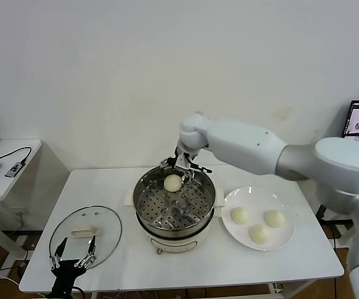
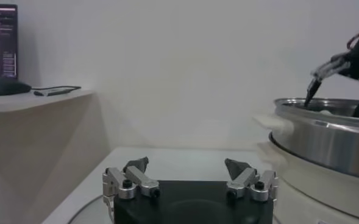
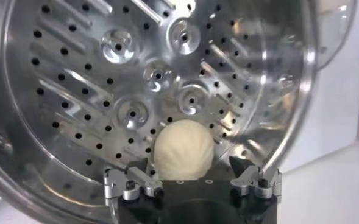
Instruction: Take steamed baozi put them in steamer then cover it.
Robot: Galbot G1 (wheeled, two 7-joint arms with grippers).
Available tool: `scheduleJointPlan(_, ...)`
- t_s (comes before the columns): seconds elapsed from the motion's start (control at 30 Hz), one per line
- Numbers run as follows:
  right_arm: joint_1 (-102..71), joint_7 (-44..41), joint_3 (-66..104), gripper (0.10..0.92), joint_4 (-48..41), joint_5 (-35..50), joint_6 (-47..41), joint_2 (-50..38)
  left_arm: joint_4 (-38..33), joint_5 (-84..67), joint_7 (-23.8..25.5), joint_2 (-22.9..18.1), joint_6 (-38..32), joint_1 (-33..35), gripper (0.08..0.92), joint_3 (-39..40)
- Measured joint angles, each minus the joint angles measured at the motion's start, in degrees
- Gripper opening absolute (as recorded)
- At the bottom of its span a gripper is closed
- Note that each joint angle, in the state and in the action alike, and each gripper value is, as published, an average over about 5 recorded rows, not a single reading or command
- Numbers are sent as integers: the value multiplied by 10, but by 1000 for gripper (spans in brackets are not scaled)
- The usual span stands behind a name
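Over the far rim of the steamer (image 1: 174, 208), the right gripper (image 1: 181, 167) hangs with its fingers spread apart and nothing between them. Just below it one baozi (image 1: 172, 182) rests on the perforated tray near the back wall; the right wrist view shows this bun (image 3: 183, 150) lying free between the open fingertips, touching neither. Three more baozi (image 1: 258, 225) sit close together on the white plate (image 1: 229, 229) just beside the steamer on the robot's right. On the steamer's other side, the cover (image 1: 86, 234) lies flat on the table (image 1: 242, 265), handle up. At its near edge waits the left gripper (image 1: 73, 255), fingers apart and empty.
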Motion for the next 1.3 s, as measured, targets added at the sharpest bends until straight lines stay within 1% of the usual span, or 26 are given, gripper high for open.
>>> scheduleJointPlan(0.27, 64, -6, -23, 823, 96, 101, -151, -103, -8, -1, -1, 8, 1, 1, 823, -7)
scheduleJointPlan(0.43, 84, -12, -33, 823, 152, 131, -229, -176, -12, -3, -1, 12, 3, -2, 823, -12)
scheduleJointPlan(0.57, 86, -16, -35, 823, 181, 140, -274, -230, -12, -2, 0, 15, 5, -4, 823, -12)
scheduleJointPlan(0.7, 69, -17, -29, 823, 195, 137, -305, -273, -11, 0, 0, 15, 5, -3, 823, -13)
scheduleJointPlan(0.87, 24, -19, -7, 823, 197, 125, -329, -304, -10, 0, 0, 13, 5, -2, 823, -16)
scheduleJointPlan(1.3, -121, -22, 68, 823, 162, 70, -352, -317, -4, 6, 0, 11, 5, -5, 823, -21)
